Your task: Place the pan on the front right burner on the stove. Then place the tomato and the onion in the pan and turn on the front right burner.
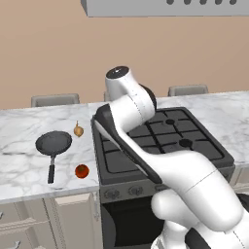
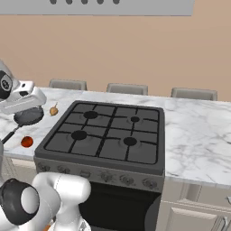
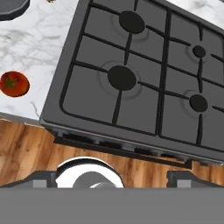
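Note:
The pan (image 1: pixel 53 142) lies on the marble counter left of the stove (image 1: pixel 116 163), its black handle pointing to the counter's front edge. Beside it sit the onion (image 1: pixel 78 130) behind and the tomato (image 1: pixel 81 170) in front. The front right burner (image 1: pixel 185 143) is bare. My gripper (image 3: pixel 113 179) hangs high over the stove's front left corner, open wide and holding nothing, looking down on the grates. In the hand view, the tomato (image 3: pixel 14 84) is at the left, the pan's rim (image 3: pixel 8 8) at the top left and the front right burner (image 3: pixel 198 103) at the right.
A row of knobs (image 2: pixel 106 178) runs along the stove's grey front panel. Marble counter (image 2: pixel 198 135) stretches right of the stove. Chair backs (image 2: pixel 127 89) stand behind the counter. A range hood (image 1: pixel 165 7) hangs above. Wooden floor (image 3: pixel 26 144) lies in front.

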{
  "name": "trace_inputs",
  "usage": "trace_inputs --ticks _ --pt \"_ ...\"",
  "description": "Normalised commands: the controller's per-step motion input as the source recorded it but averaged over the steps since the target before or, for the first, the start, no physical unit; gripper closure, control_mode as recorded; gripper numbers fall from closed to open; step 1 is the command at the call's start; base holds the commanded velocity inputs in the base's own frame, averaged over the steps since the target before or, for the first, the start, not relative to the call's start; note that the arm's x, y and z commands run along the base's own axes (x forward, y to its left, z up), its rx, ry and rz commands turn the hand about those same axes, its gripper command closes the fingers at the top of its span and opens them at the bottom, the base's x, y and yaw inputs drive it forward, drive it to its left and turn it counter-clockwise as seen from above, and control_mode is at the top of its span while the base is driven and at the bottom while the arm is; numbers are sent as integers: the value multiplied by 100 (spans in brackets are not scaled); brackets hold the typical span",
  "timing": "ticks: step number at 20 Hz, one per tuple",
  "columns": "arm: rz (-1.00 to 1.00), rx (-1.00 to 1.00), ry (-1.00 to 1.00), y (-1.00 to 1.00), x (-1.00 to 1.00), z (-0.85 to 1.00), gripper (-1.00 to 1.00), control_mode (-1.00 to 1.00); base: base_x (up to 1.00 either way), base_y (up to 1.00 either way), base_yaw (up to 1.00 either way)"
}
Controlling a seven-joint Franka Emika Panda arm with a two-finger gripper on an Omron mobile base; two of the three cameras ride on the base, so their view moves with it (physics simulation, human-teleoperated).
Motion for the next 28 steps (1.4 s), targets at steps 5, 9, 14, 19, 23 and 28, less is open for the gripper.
trace_inputs --ticks 5,9,14,19,23,28 --pt "0 3 4 30 -7 -5 -100 -100 0 0 0" --pt "0 3 3 34 -6 -16 -100 -100 0 0 0" --pt "0 5 5 41 -1 -27 -100 -100 0 0 0" --pt "0 11 5 36 0 -28 -100 -100 0 0 0" --pt "0 12 3 28 0 -26 -100 -100 0 0 0" --pt "0 6 3 29 0 -25 -100 -100 0 0 0"
